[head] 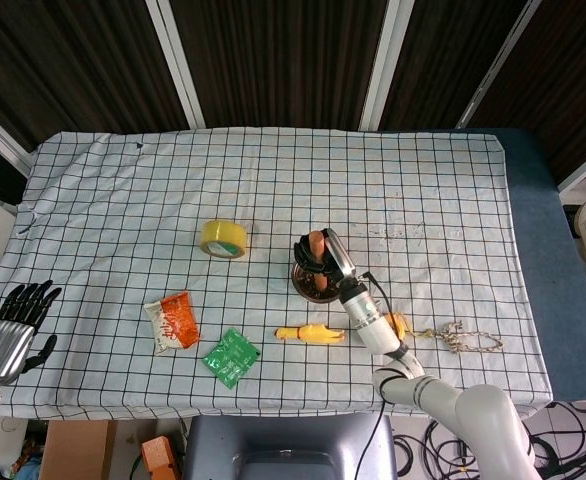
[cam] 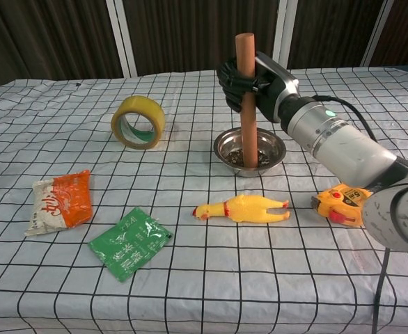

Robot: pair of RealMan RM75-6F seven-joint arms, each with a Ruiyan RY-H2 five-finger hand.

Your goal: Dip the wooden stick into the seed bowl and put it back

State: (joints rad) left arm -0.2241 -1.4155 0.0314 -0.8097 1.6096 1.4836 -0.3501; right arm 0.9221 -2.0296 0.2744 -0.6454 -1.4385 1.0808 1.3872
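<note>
The right hand [cam: 249,80] grips the wooden stick [cam: 246,97] with its dark fingers wrapped around the upper part of it. The stick stands nearly upright, and its lower end is inside the seed bowl [cam: 250,150], among the dark seeds at the bottom. In the head view the same hand [head: 316,258] is above the bowl [head: 305,285] and covers only its far part, and both the round top end of the stick [head: 316,241] and its lower part in the bowl show there.

The bowl is a small metal one and it stands on the checked tablecloth [cam: 280,278], near the middle of the table. Just in front of the bowl lies a yellow rubber chicken [cam: 243,207], on its side, apart from the bowl. To the right of the chicken, under the right forearm, there is an orange and yellow tape measure [cam: 340,204]. A roll of yellow tape [cam: 139,122] stands tilted on its edge to the left of the bowl. Further left and nearer to the camera lie an orange and white snack packet [cam: 61,202] and a green packet [cam: 130,243], both flat on the cloth.

The left hand [head: 15,332] is only in the head view, beside the left edge of the table. Its fingers are apart and it holds nothing.
</note>
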